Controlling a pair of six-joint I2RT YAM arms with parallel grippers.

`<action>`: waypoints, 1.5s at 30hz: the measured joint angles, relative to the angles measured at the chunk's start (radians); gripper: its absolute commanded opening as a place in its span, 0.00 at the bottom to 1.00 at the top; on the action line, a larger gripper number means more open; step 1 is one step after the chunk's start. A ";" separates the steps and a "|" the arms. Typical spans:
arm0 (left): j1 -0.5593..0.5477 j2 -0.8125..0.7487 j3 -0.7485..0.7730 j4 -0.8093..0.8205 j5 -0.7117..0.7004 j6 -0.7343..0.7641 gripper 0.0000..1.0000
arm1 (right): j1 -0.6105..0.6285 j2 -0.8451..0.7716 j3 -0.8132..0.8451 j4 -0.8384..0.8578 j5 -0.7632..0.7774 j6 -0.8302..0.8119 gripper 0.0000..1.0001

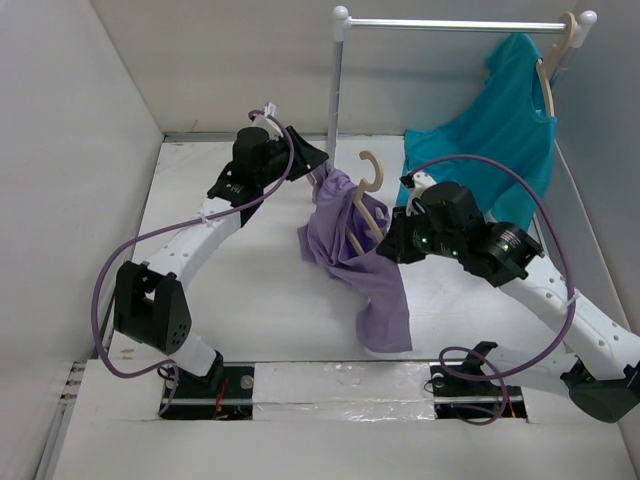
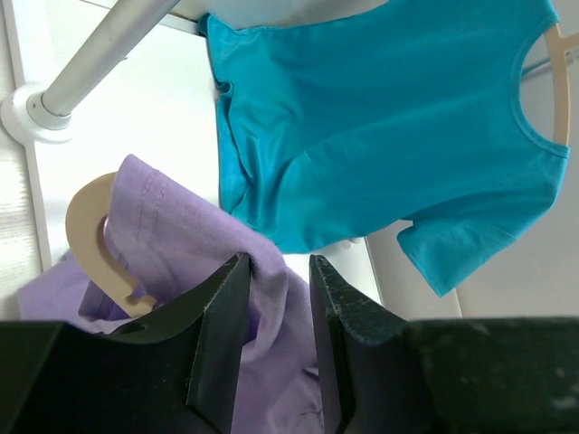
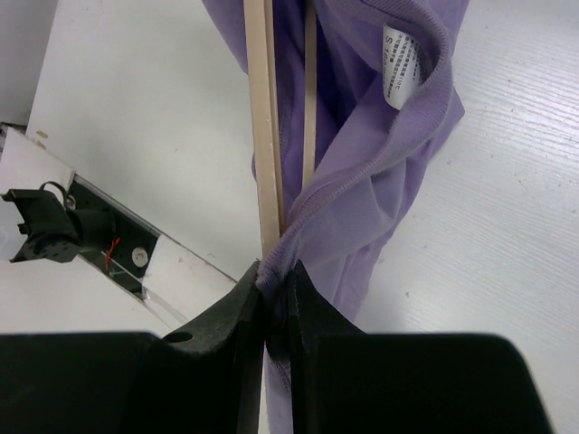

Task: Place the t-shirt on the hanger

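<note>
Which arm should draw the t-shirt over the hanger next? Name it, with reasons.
Probably left: the left gripper is closing on the t-shirt beside the hanger hook; the right gripper clamps hanger arm and collar, anchoring them.

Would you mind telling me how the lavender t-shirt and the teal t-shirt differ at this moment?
The lavender t-shirt is bunched, pinched by the right gripper; the teal t-shirt hangs spread and untouched. The lavender one's hanger is off the rail; the teal one's second hanger hooks over it. Both are soft tees with a pale wooden hanger at the neck.
</note>
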State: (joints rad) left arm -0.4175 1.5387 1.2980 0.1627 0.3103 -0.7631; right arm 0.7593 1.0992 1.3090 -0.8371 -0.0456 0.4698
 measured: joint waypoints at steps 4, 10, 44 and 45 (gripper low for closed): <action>0.000 0.001 0.000 -0.013 -0.001 0.009 0.12 | -0.008 0.000 0.000 0.000 -0.015 -0.003 0.00; 0.000 0.002 0.001 -0.029 -0.003 0.023 0.00 | -0.008 0.000 0.000 0.000 -0.019 -0.003 0.00; 0.175 0.213 0.537 -0.431 -0.343 0.318 0.58 | -0.018 -0.019 0.155 -0.024 -0.116 -0.029 0.00; 0.175 0.203 0.535 -0.443 -0.329 0.315 0.58 | -0.025 -0.014 0.155 -0.026 -0.119 -0.029 0.00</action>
State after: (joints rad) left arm -0.2420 1.7420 1.8328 -0.2806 -0.0189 -0.4484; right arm 0.7341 1.0851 1.4643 -0.8627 -0.1642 0.4408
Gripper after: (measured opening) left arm 0.565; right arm 0.159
